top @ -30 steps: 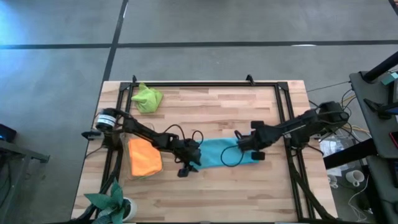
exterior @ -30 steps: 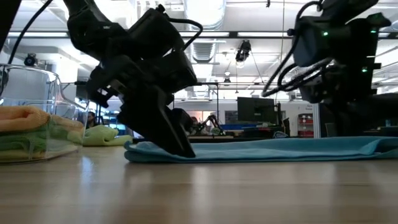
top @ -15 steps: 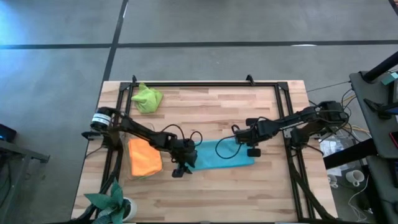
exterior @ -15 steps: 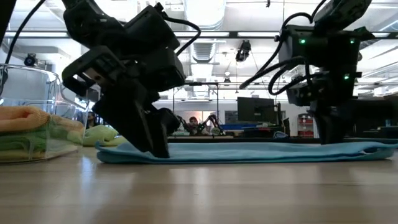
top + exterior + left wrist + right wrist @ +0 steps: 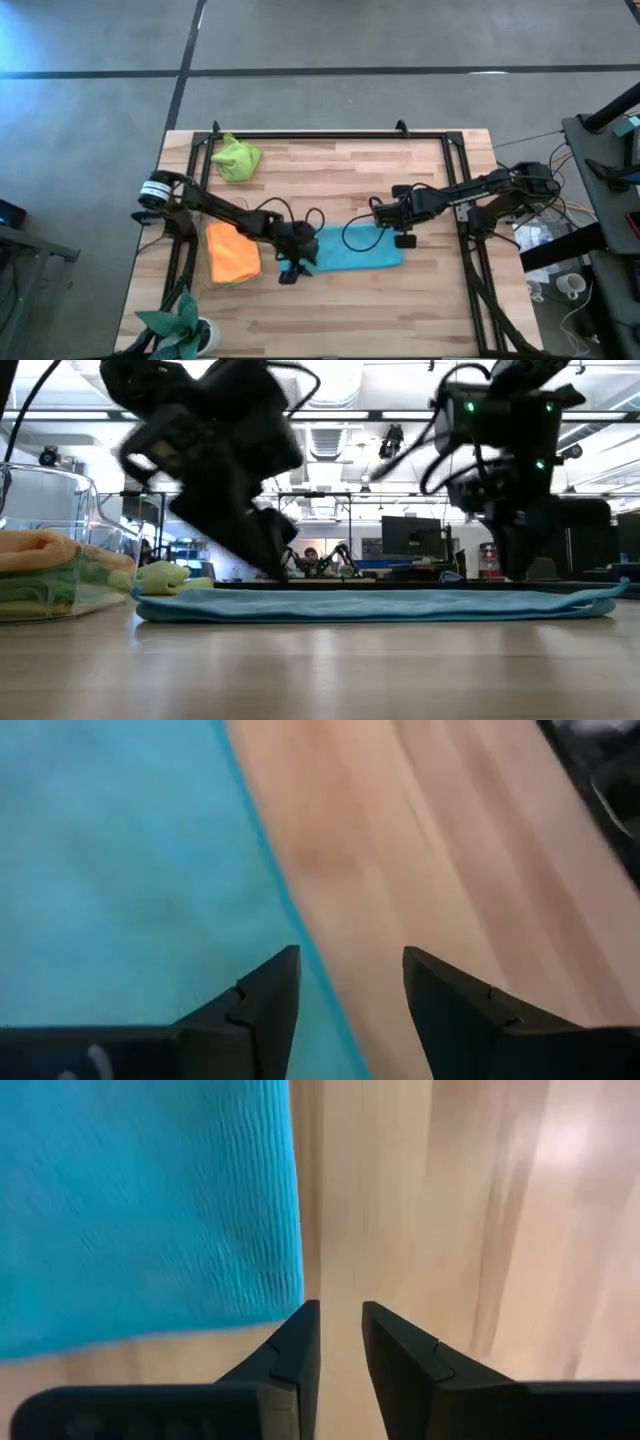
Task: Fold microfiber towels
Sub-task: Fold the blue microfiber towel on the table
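- Towels first: the light blue towel (image 5: 355, 248) lies flat on the table (image 5: 400, 310) between my two claws, and its left end is hidden from above under my left wrist.
- From table height the blue towel (image 5: 380, 605) is a thin strip, so I cannot make out its folds there.
- The orange towel (image 5: 232, 252) sits just left of it in a clear bin (image 5: 60, 560), on top of a greenish one whose shape I cannot read.
- The lime green towel (image 5: 236, 157) is bunched near the far left corner, well apart.
- My left claw (image 5: 345, 990) stands with its fingers spread over the blue towel's edge, one over cloth, one over bare wood, gripping nothing.
- My right claw (image 5: 338, 1342) has its fingers close together with a narrow gap, at the towel's corner over wood; no cloth sits between them.
- Since a second ago the blue towel has slid leftward and flattened, my left claw has lifted, and my right claw has moved to the towel's far right corner.
- A plant (image 5: 180, 325) is cut off at the near left corner.
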